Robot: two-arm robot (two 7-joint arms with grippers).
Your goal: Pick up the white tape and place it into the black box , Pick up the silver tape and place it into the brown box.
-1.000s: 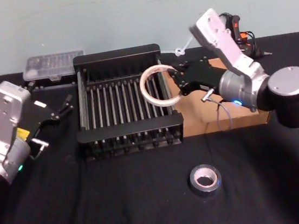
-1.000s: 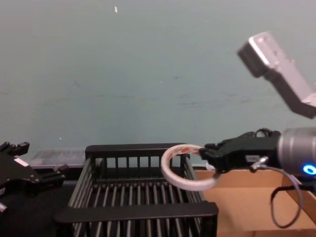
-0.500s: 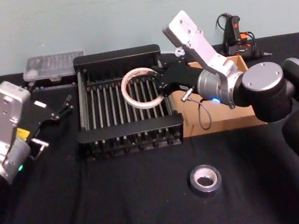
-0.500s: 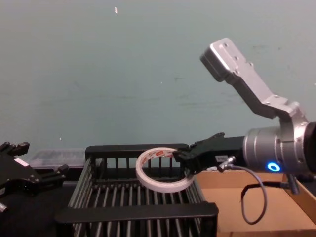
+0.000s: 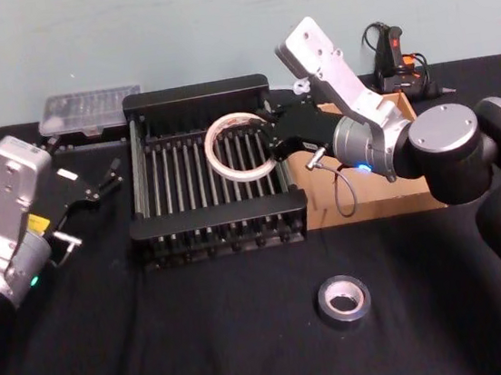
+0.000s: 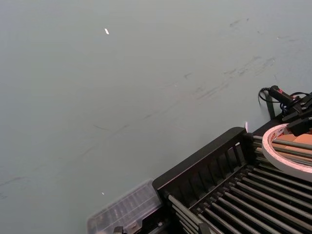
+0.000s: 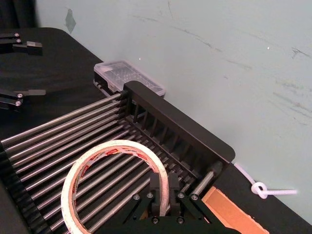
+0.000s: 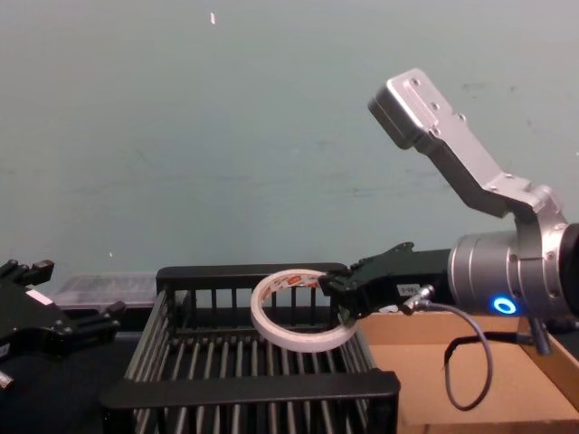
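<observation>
Right gripper [image 5: 271, 145], centre of the head view, pinches our white tape [image 5: 237, 147] by its rim; black box [image 5: 217, 213] lies directly below; we release downward.

Pale green scuffed wall [image 5: 166, 24] at 12 o'clock, black cloth-covered table [image 5: 205, 339] spreading toward 6 o'clock

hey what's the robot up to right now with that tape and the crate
The right gripper is shut on the white tape and holds it above the floor of the black box, not yet released. The silver tape lies on the table in front, untouched, and the brown box sits beside the crate. The left gripper is open, parked off to the left.
</observation>
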